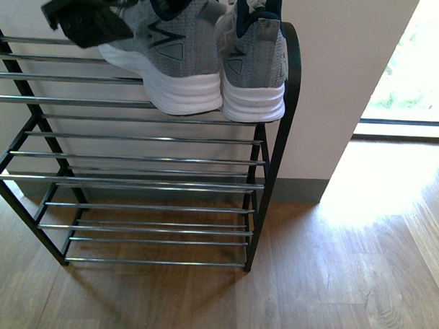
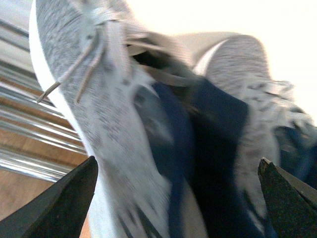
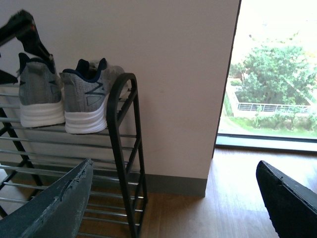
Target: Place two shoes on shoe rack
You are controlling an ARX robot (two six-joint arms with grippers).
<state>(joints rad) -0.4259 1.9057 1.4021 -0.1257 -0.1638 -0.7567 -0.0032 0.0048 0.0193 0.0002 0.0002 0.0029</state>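
Both grey shoes stand side by side, heels toward me, at the right end of the shoe rack's top shelf: one shoe on the left, the other shoe against the curved black end. My left gripper hovers open over the left shoe's front. Its wrist view is blurred: both shoes fill it, with its fingertips wide apart around them. My right gripper is open and empty, away from the rack, looking at the two shoes from the side.
A cream wall with a grey skirting stands behind the rack. Wooden floor spreads to the front and right. A bright glass door lies to the right. The lower shelves hold nothing.
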